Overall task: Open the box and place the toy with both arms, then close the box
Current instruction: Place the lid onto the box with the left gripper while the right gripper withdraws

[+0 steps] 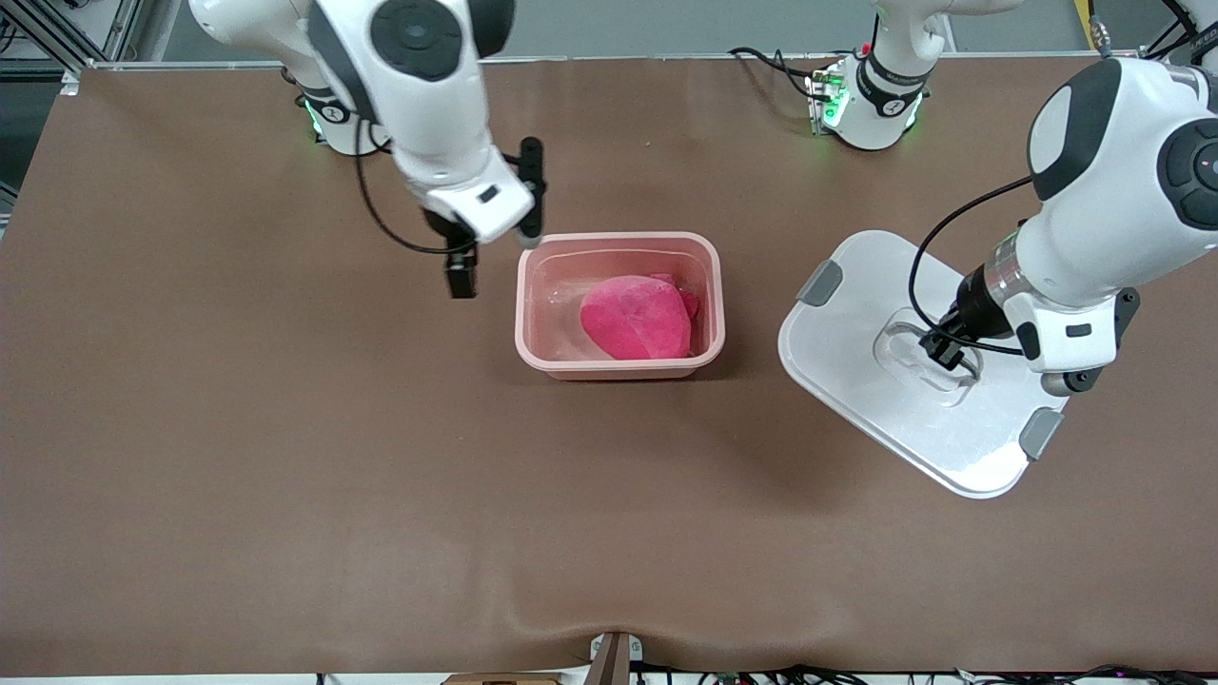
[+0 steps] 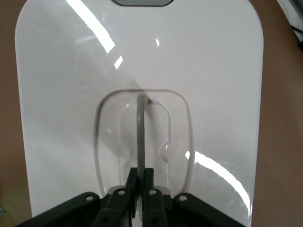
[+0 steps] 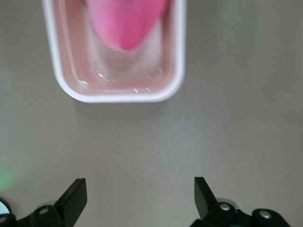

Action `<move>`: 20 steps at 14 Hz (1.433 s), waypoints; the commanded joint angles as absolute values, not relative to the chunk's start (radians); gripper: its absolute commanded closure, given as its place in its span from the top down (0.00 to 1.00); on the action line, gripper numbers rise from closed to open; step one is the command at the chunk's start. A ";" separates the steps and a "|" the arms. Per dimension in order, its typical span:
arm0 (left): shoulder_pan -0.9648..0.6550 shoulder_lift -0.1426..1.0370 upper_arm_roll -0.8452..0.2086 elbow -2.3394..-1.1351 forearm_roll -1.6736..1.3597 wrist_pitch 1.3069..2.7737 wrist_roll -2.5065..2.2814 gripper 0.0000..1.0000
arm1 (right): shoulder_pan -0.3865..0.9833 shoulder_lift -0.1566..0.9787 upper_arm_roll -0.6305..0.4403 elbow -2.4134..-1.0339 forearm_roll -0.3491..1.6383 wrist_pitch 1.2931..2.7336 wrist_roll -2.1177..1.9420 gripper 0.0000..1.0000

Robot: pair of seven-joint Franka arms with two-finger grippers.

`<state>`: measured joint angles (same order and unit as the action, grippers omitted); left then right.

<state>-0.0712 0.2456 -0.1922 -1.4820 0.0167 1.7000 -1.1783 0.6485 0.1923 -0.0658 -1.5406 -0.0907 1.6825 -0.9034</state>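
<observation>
Since the toy [image 1: 636,318] already lies inside the open box [image 1: 712,285], pressed toward the wall on the left arm's side, the opening and the placing look done; what remains, by my reading, is the closing. The box stands uncovered near the middle of the tabletop [image 1: 285,495], its translucent pink rim bare all round.

Its lid [image 1: 885,419] is well apart from it, toward the left arm's end of the tabletop, and in the front view it appears tilted, one end lifted. The left gripper [image 2: 140,182] has its jaws pinched tight on the thin grey handle [image 2: 140,137] that stands up out of the lid's recessed centre, so the lid is in hand and not yet over the box.

The right gripper [image 1: 495,257] hangs empty over the tabletop just beside the box, at the end toward the right arm, its jaws spread wide with nothing between them.

To finish, the lid would need to be brought across, squared to the rim and pressed down; whether the grey side clips [image 1: 820,283] must be snapped as well I cannot tell.
</observation>
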 commanded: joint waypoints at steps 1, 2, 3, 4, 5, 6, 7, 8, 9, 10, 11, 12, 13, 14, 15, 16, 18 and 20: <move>-0.084 0.229 -0.192 -1.482 -0.003 1.683 -1.229 0.00 | 0.517 0.143 -0.051 -1.557 -0.098 1.638 -0.845 1.00; -0.087 0.229 -0.195 -1.482 -0.005 1.683 -1.245 0.00 | 0.464 0.137 -0.049 -1.554 -0.098 1.638 -0.832 1.00; -0.086 0.229 -0.207 -1.482 -0.018 1.683 -1.268 0.00 | 0.415 0.133 -0.049 -1.551 -0.097 1.635 -0.798 1.00; -0.087 0.230 -0.210 -1.482 -0.028 1.684 -1.294 0.00 | 0.370 0.123 -0.048 -1.549 -0.095 1.622 -0.732 1.00; -0.090 0.232 -0.212 -1.482 -0.029 1.684 -1.322 0.00 | 0.347 0.114 -0.048 -1.546 -0.095 1.593 -0.663 1.00; -0.097 0.233 -0.219 -1.482 -0.029 1.684 -1.348 0.00 | 0.335 0.091 -0.051 -1.552 -0.094 1.573 -0.597 1.00; -0.101 0.235 -0.230 -1.482 -0.029 1.686 -1.368 0.00 | 0.330 0.078 -0.055 -1.551 -0.094 1.554 -0.498 1.00; -0.103 0.235 -0.233 -1.482 -0.029 1.689 -1.388 0.00 | 0.307 0.062 -0.055 -1.548 -0.091 1.531 -0.395 1.00; -0.107 0.238 -0.245 -1.482 -0.029 1.692 -1.413 0.00 | 0.269 0.049 -0.054 -1.548 -0.083 1.516 -0.343 1.00; -0.112 0.241 -0.261 -1.482 -0.028 1.700 -1.437 0.00 | 0.246 0.048 -0.055 -1.548 -0.080 1.511 -0.333 1.00; -0.117 0.242 -0.271 -1.483 -0.026 1.712 -1.469 0.00 | 0.212 0.049 -0.057 -1.545 -0.077 1.525 -0.330 1.00; -0.136 0.248 -0.281 -1.483 -0.020 1.730 -1.512 0.00 | 0.174 0.052 -0.057 -1.545 -0.065 1.551 -0.330 1.00; -0.164 0.256 -0.281 -1.483 -0.014 1.753 -1.558 0.00 | 0.137 0.051 -0.057 -1.545 -0.046 1.590 -0.333 1.00; -0.195 0.259 -0.281 -1.485 -0.015 1.772 -1.595 0.00 | 0.120 0.048 -0.058 -1.552 -0.037 1.583 -0.319 1.00; -0.219 0.270 -0.281 -1.485 -0.014 1.781 -1.636 0.00 | 0.111 0.048 -0.066 -1.557 -0.035 1.569 -0.249 1.00; -0.238 0.273 -0.281 -1.485 -0.012 1.793 -1.684 0.00 | 0.104 0.049 -0.077 -1.557 -0.028 1.569 -0.179 1.00; -0.288 0.284 -0.281 -1.489 -0.006 1.822 -1.791 0.00 | 0.095 0.049 -0.086 -1.559 0.009 1.574 -0.041 1.00; -0.331 0.287 -0.281 -1.496 0.003 1.850 -1.902 0.00 | 0.091 0.045 -0.130 -1.588 0.066 1.583 -0.015 1.00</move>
<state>-0.3015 0.2902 -0.2842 -1.4917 -0.0104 1.8237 -1.8145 0.1047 0.0587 -0.1052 -1.5560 0.0177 1.5711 -0.0654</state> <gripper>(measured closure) 0.934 0.000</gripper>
